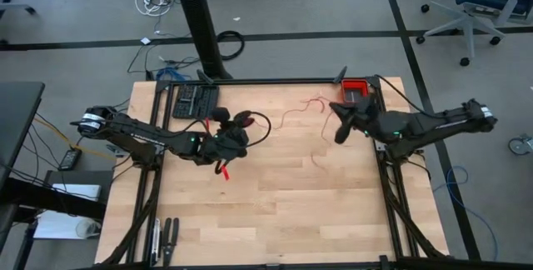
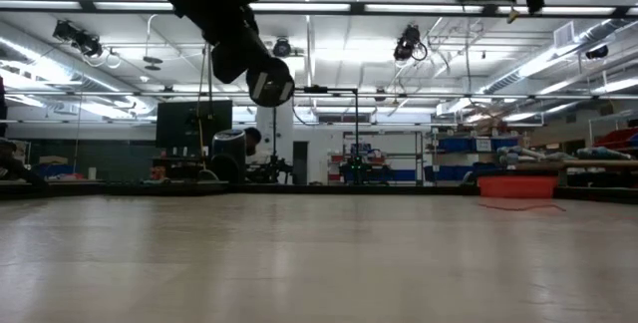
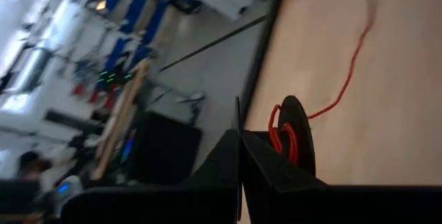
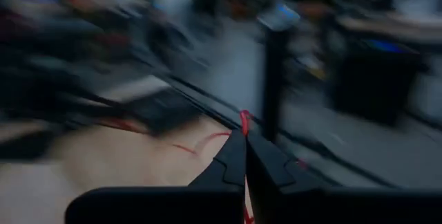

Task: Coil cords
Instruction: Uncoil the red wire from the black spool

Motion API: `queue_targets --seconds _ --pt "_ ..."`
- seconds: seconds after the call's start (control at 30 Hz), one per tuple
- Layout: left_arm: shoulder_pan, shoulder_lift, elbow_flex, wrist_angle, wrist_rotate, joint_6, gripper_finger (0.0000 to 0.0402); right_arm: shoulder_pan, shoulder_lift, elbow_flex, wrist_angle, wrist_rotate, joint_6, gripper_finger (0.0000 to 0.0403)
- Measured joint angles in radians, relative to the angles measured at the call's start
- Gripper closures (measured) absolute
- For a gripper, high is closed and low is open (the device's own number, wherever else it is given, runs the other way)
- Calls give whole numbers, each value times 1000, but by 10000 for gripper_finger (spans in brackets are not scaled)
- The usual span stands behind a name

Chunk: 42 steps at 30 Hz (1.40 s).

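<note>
Left of the red bin [image 1: 356, 88], left gripper [image 3: 241, 156] holds a black spool of red cord [image 3: 284, 138]; right gripper [image 4: 245, 156] pinches the far end. Coiling seems partly done: a wavy strand lies loose between them.

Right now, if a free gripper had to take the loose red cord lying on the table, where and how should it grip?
Probably at the wavy middle of the red cord, coming straight down from above with the jaws across the strand. It lies flat and thin on the table, so a side approach offers nothing to pinch. That stretch sits apart from the red bin.
</note>
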Motion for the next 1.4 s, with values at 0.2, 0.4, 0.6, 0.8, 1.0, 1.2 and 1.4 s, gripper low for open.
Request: queue_targets --seconds 0.2,0.4,0.6,0.8,1.0,1.2,1.4 --pt "3 0 0 2 -142 0 392 154 7 0 311 -302 -199 401" --pt "9 0 0 39 -295 -3 392 221 24 0 389 -602 -250 401" --pt "8 0 0 321 -327 -4 392 211 59 0 227 -703 -193 400" --pt "8 0 0 588 -209 -111 392 125 131 0 7 -703 -71 400" --pt "7 0 0 628 159 -227 392 -13 212 0 -187 -702 98 399" --pt "6 0 0 624 693 -240 392 -150 279 0 -356 -641 231 400" --pt "6 0 0 570 913 -239 392 -256 307 0 -517 -351 354 401"
